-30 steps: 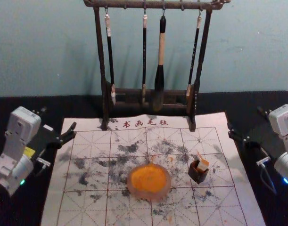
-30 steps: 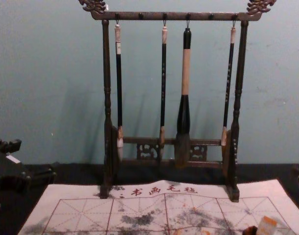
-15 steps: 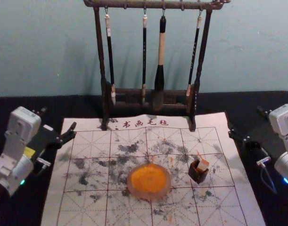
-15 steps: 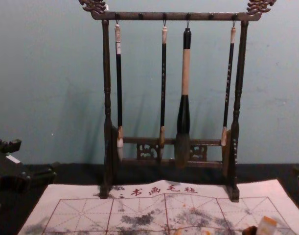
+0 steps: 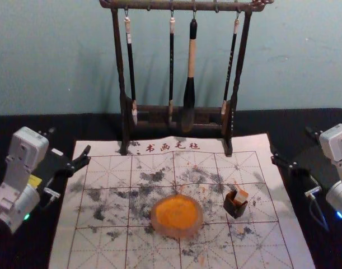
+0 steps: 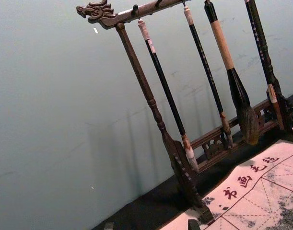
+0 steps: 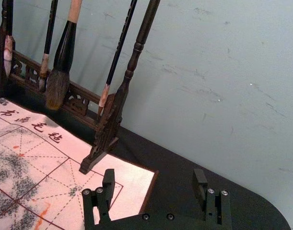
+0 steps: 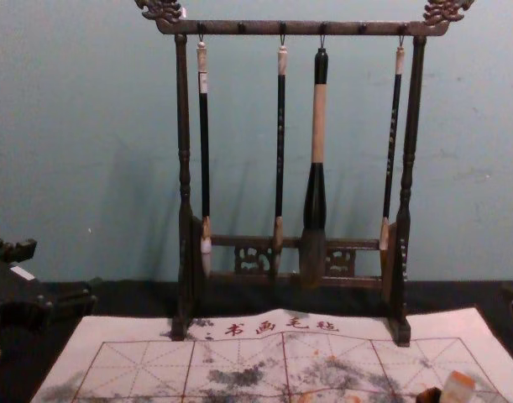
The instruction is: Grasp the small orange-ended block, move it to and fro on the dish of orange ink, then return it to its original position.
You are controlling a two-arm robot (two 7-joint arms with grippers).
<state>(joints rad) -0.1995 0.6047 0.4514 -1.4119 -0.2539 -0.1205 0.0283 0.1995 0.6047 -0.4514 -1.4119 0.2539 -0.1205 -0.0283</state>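
Block is held in a box, every step seemingly undone, left claw and right claw spread apart beside the mat.

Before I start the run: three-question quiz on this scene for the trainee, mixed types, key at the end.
1. True or false: the right gripper is open, with nothing between its fingers.

2. Where is the small orange-ended block?
A) resting on the ink dish
B) standing in the dark holder
C) held in the right gripper

3. Fill in the number: ____ brushes hang from the wooden rack.

Key: 1 true; 2 B; 3 four
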